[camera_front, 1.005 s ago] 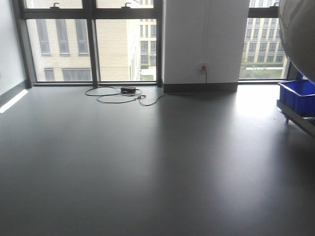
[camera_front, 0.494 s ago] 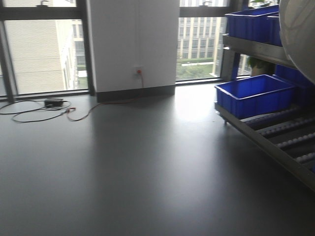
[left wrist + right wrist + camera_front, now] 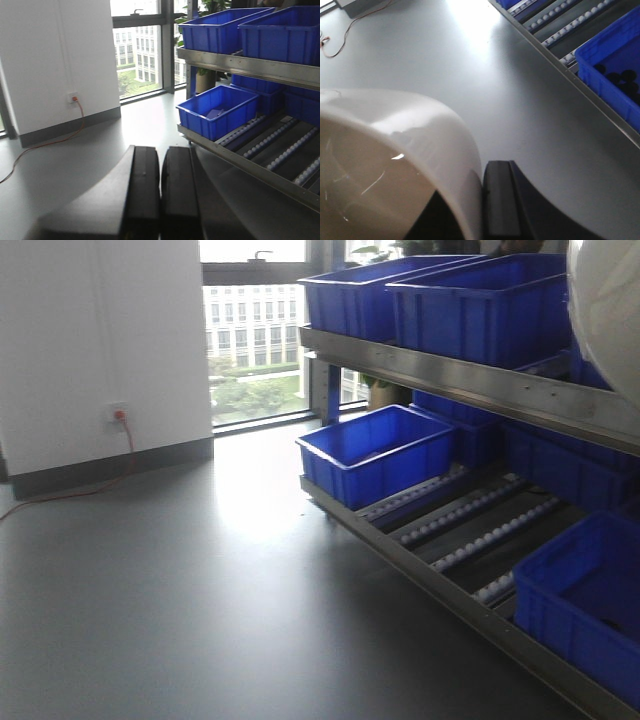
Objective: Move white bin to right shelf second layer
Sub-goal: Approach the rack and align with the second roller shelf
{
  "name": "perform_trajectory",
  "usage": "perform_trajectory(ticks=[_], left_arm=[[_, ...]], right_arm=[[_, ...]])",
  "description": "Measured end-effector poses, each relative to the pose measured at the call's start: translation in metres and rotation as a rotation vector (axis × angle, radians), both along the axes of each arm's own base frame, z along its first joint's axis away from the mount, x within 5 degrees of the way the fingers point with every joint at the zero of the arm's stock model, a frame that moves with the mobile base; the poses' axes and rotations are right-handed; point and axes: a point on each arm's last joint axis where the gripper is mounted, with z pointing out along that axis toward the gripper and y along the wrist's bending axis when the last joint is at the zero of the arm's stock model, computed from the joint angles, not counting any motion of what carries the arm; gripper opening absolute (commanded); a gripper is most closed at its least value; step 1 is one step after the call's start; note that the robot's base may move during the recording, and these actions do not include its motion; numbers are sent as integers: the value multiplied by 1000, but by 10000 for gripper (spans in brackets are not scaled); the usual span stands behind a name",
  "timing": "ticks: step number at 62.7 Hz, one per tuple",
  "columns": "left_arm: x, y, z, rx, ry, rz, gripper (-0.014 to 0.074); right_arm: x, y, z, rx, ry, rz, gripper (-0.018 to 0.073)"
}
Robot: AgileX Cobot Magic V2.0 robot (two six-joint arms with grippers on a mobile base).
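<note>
The white bin (image 3: 610, 310) fills the top right corner of the front view, held up off the floor. In the right wrist view its glossy cream wall and rim (image 3: 395, 150) fill the lower left. My right gripper (image 3: 475, 210) is shut on the bin's wall, with one black finger (image 3: 497, 200) outside it and the other inside. My left gripper (image 3: 160, 190) is shut and empty, over the floor. The steel shelf stands to the right; its roller level (image 3: 470, 530) with a steel front lip lies low, also in the left wrist view (image 3: 280, 145).
A blue crate (image 3: 375, 455) sits at the roller level's far end and another (image 3: 585, 600) at its near end. More blue crates (image 3: 480, 300) stand on the level above. Grey floor lies to the left. A wall socket with an orange cable (image 3: 118, 415) is on the white wall.
The front view has swung right: the left windows and the coiled floor cable have left the frame and the shelf with blue crates has come in. The bin stays in the top right corner.
</note>
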Motion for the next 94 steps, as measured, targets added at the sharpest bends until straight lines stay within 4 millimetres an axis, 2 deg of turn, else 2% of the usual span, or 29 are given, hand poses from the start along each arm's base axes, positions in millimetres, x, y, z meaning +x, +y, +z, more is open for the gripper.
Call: perform_trajectory(ticks=[94], left_arm=[[0, 0, 0, 0, 0, 0, 85]], right_arm=[[0, 0, 0, 0, 0, 0, 57]])
